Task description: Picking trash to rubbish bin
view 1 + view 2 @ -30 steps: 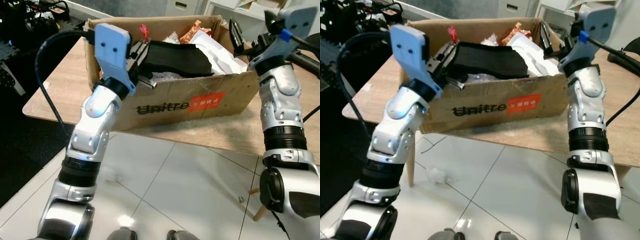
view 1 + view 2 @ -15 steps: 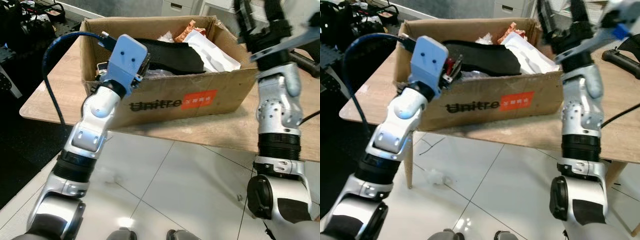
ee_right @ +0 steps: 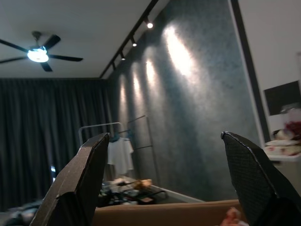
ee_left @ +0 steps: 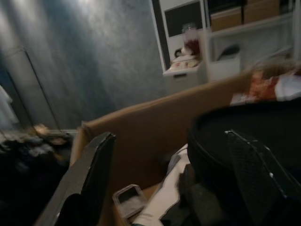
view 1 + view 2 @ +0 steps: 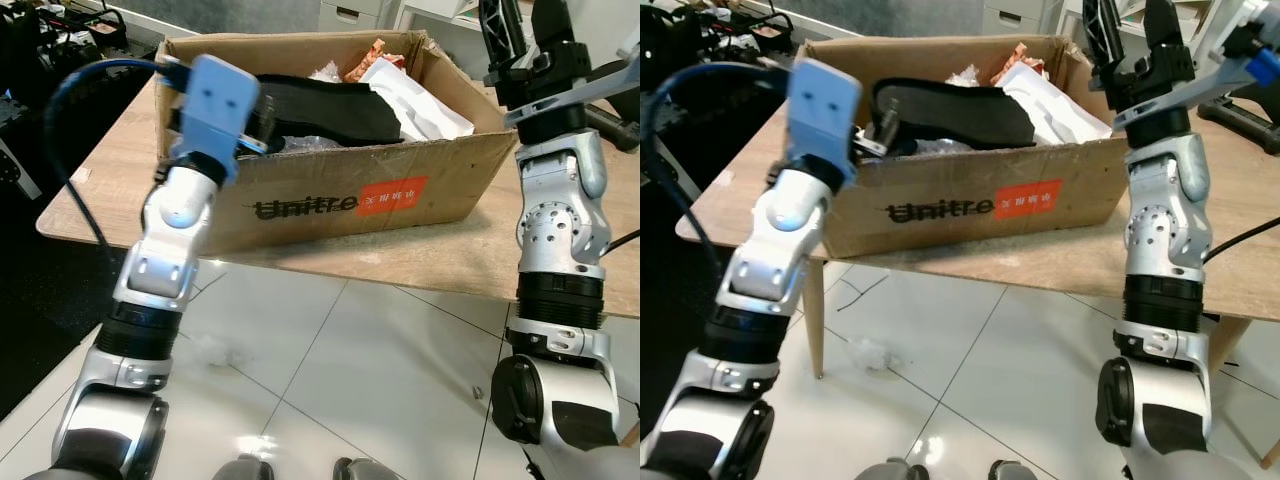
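Reaching over the cardboard box [image 5: 330, 195] rim, my left gripper [image 4: 171, 183] gapes wide above trash [image 5: 410, 95] inside; my right gripper [image 3: 167, 179], 2 fingers spread, points up beside its far corner.

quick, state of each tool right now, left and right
Left tool: open, holding nothing, fingers spread over the cardboard box.
Right tool: open, holding nothing, raised above the box's right end.

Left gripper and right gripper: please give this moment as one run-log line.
left gripper: open, over cardboard box | right gripper: open, raised | box: on table
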Controlling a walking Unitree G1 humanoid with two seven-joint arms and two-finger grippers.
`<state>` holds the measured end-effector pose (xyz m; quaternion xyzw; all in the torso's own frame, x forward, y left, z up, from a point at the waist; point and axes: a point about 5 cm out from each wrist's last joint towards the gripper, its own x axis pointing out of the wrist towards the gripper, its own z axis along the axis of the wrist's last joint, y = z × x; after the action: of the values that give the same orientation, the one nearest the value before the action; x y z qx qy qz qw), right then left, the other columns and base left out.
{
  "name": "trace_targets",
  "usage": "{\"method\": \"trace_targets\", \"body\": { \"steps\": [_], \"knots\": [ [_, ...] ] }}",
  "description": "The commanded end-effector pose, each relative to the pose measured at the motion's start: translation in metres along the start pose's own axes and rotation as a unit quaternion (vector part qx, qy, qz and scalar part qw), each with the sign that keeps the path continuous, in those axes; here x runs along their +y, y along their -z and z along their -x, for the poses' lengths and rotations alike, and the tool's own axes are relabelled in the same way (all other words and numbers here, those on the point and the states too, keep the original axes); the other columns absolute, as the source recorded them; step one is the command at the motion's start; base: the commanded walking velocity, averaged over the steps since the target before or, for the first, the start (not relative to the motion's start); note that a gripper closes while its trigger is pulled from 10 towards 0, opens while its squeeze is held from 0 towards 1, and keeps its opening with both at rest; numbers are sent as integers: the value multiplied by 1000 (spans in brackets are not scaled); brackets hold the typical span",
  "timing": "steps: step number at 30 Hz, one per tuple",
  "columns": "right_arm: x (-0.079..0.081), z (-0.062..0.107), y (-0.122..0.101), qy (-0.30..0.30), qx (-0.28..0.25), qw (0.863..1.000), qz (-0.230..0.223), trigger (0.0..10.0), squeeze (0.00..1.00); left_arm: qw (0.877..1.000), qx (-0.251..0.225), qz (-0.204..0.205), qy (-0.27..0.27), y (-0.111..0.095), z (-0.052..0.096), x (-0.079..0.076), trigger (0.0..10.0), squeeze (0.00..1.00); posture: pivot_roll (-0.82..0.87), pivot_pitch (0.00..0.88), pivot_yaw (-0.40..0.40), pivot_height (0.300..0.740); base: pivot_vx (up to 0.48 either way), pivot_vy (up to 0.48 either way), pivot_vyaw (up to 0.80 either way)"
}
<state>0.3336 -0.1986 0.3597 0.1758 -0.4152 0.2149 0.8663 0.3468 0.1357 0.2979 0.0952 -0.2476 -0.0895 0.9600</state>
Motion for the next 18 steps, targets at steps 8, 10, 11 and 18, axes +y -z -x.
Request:
{"method": "trace_targets", "body": {
  "steps": [8,10,11,18],
  "knots": [
    [12,1,-2,-43,-14,997,-65,10000,235,980,-87,178,23,-28,4,19,10000,0,67,121,-13,740,0,0,0],
    [16,1,-2,-59,-12,995,-75,10000,153,969,-112,213,46,-35,9,23,10000,0,71,119,-17,740,0,0,0],
    [16,1,-2,-59,-12,995,-75,10000,153,969,-112,213,46,-35,9,23,10000,0,71,119,-17,740,0,0,0],
    [24,1,4,-78,2,993,-87,10000,71,942,-139,286,110,-43,22,28,10000,0,76,115,-22,740,0,0,0]
  ]
}}
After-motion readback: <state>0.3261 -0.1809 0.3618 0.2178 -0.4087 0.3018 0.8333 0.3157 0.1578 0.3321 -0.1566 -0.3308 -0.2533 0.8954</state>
